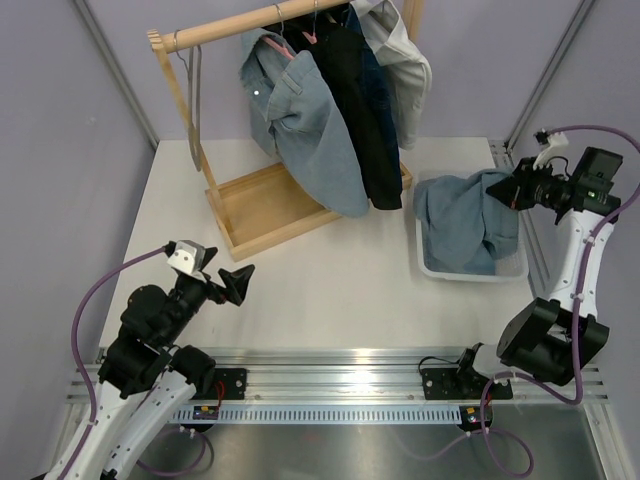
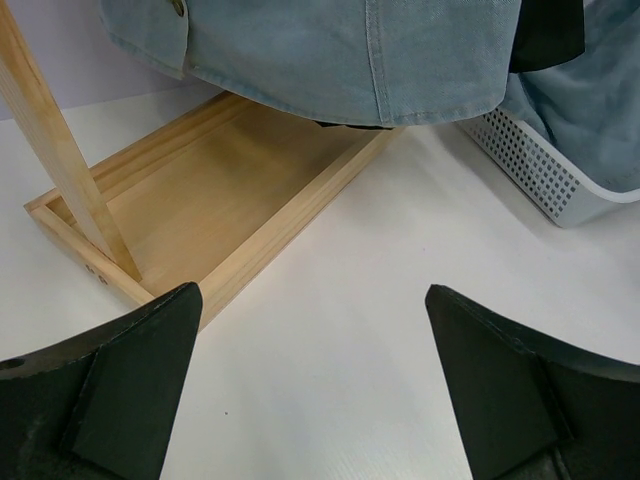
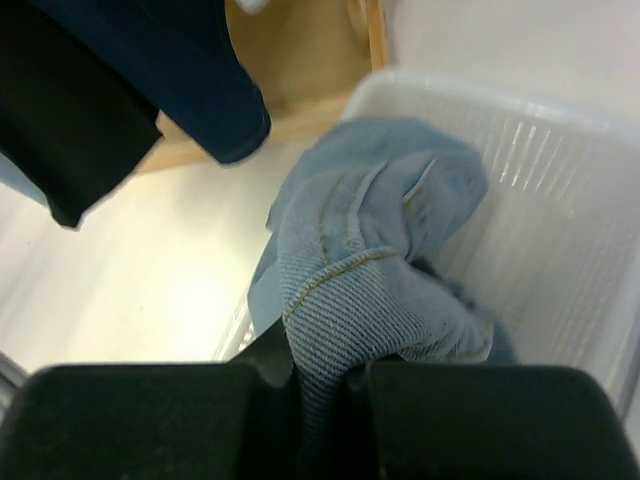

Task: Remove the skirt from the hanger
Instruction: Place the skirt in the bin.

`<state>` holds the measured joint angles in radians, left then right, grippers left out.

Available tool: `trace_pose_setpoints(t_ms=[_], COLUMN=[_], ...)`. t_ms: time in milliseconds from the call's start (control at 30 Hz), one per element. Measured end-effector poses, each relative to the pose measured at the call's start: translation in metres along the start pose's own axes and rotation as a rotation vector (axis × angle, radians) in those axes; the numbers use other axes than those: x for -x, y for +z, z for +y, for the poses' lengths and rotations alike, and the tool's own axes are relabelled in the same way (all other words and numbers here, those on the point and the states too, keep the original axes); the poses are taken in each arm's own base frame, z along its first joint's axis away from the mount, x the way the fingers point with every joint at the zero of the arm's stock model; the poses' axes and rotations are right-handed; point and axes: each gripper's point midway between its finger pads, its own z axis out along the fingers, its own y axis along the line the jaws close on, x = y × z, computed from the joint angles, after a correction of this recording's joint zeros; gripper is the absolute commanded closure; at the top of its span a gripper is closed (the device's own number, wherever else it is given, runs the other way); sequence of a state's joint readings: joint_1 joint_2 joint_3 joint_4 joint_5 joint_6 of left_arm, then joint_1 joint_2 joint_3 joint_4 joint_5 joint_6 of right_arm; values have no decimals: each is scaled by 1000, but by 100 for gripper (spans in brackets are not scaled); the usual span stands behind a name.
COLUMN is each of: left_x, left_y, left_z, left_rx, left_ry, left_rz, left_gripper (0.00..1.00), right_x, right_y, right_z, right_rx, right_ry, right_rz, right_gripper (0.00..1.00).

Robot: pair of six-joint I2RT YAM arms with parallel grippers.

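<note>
White table [image 1: 330,285] carries a wooden rack [image 1: 262,205] w/ a tray base, toward the back. On its rail hang a lt-blue denim top [image 1: 310,130], a black garment [image 1: 350,95] & a pale one [image 1: 405,60] at the R end. White perforated basket [image 1: 470,273] sits just R of the rack, near the table's R edge. Denim skirt [image 1: 465,220] lies bunched in the basket, draped over its L rim. R gripper [image 3: 325,385] is clamped on a fold of the skirt above the basket. L gripper [image 2: 315,380] hovers high over bare table, jaws spread wide, nothing in them.
</note>
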<state>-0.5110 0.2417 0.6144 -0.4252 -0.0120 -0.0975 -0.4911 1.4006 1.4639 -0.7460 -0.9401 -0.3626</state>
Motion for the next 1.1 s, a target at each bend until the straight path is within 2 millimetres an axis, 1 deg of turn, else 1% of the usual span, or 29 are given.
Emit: trace_pose_setpoints(t_ms=[67,133,267,333,367,400,500,567,600,700,767,833,900,1033,1067,1100], left_x=[0,0,0,0,0,0,-1,-1,-1,-1,-1,-2,-3,-4,-4,-4], left_y=[0,0,0,0,0,0,0,0,0,0,0,1,2,2,2,2], left_z=[-1,-2,-3,-4,-5,-5,-6,-6,-6,-7,-7,-8,-8,-10,-11,-11], left_rx=[-5,-10,-19,-24,-27,-28,-33,-36,-36,-39,-40,-43,-47,-59,-60,-61], left_ry=[0,0,0,0,0,0,0,0,0,0,0,0,0,0,0,0], left_rz=[0,1,2,3,3,3,4,5,5,6,7,12,19,24,24,24], left_gripper=[1,1,1,1,1,1,1,1,1,1,1,1,1,1,1,1], right_x=[-26,-44,-65,-73,-79,-87,-115,-140,-154,-193,-211,-222,-225,-226,-226,-223], right_y=[4,6,15,24,34,42,66,78,82,87,86,83,81,78,76,73], right_z=[-3,-4,-7,-6,2,5,11,6,0,-18,-26,-31,-34,-37,-37,-36], right_rx=[-13,-28,-53,-56,-32,-21,18,21,13,-25,-50,-65,-77,-83,-86,-89], right_ry=[43,71,84,66,46,33,22,39,52,85,91,85,71,46,38,30], right_rz=[41,67,125,162,194,226,338,427,476,602,663,699,717,733,738,740], right_gripper=[100,100,100,100,98,97,96,96,94,89,84,79,76,59,49,43])
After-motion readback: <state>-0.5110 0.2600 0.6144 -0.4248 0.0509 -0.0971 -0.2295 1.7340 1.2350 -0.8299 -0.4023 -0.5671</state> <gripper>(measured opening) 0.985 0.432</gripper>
